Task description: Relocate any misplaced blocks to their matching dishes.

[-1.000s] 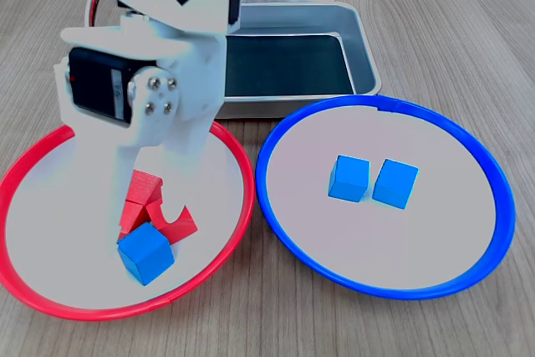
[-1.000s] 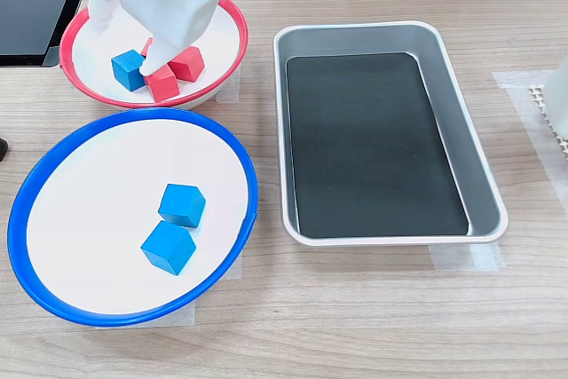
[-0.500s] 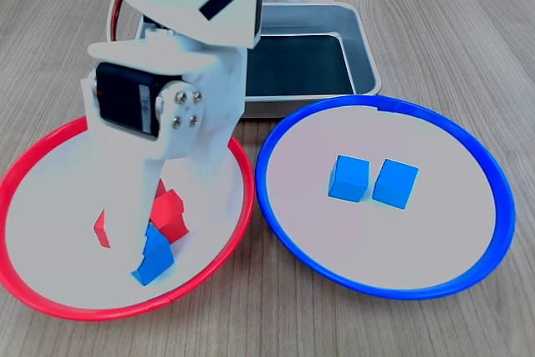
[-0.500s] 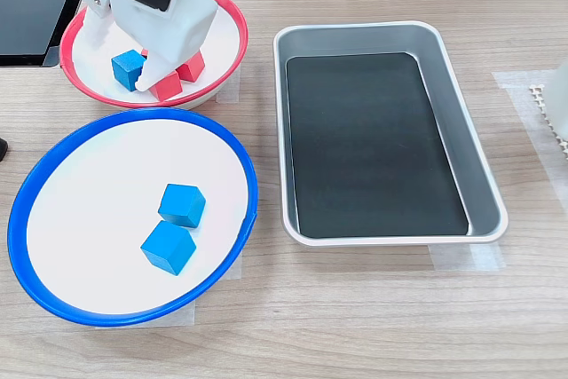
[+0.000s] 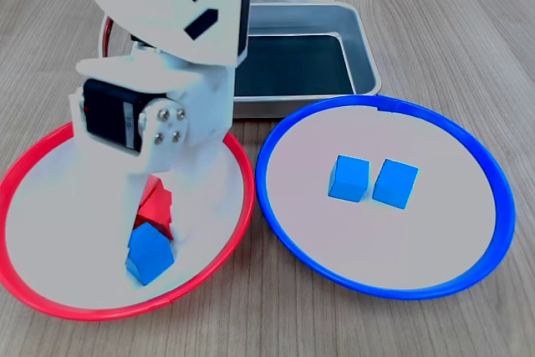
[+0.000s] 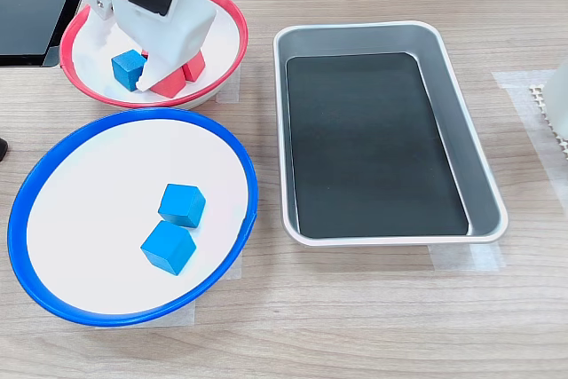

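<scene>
Gripper [image 6: 145, 68] has dropped lower over blue cube [image 5: 149, 253] at 6 o'clock in red-rimmed dish [image 5: 219, 244], red cubes [image 5: 155, 206] nudged aside; jaw opening hidden, grasp unconfirmed; blue-rimmed dish [image 5: 276, 232] awaits it.

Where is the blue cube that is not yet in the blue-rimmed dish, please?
It lies in the red-rimmed dish on the first exterior view's left, the blue cube beside the red cubes, under the gripper.

A wooden table [image 6: 373, 326] bears the red-rimmed dish [image 6: 226, 8], blue-rimmed dish [image 6: 53, 303] and metal tray [image 6: 484, 193].
</scene>
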